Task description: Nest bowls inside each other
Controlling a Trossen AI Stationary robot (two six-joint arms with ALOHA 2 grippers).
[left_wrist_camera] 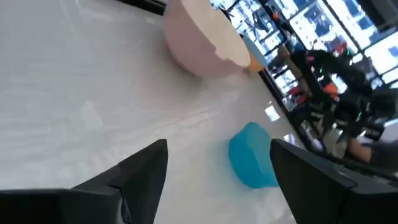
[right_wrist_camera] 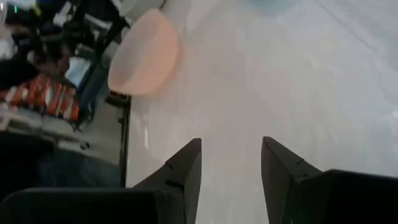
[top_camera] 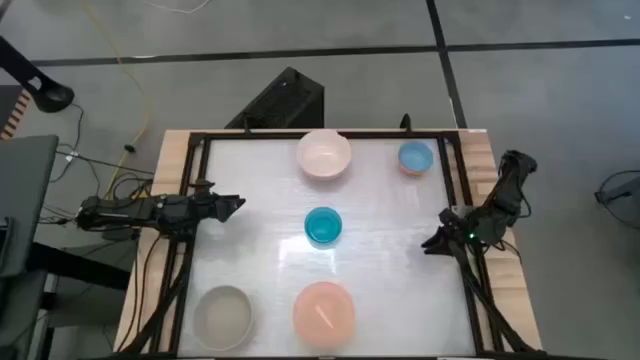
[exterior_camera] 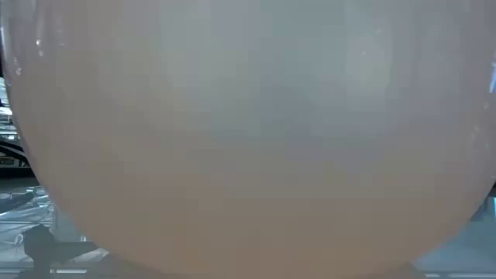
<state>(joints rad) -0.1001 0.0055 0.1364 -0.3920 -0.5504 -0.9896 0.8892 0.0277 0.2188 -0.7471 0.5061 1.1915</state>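
Observation:
Five bowls rest on their bases on the white table. A pale pink-white bowl (top_camera: 323, 154) sits far centre, a light blue bowl with orange outside (top_camera: 415, 158) far right, a teal bowl (top_camera: 323, 226) mid-table, a salmon-pink bowl (top_camera: 323, 311) near centre, and a grey-beige bowl (top_camera: 222, 316) near left. My left gripper (top_camera: 238, 204) is open at the left side, pointing at the teal bowl (left_wrist_camera: 252, 154). My right gripper (top_camera: 430, 243) is open at the right side, with the salmon-pink bowl (right_wrist_camera: 144, 55) ahead of it. The salmon-pink bowl (exterior_camera: 248, 132) fills the low view.
A black frame (top_camera: 320, 134) runs along the table's far edge and down both sides. Bare table lies between the bowls and either side of the teal one. Beyond the table are a dark box on the floor (top_camera: 280, 100) and cluttered shelving (left_wrist_camera: 323, 62).

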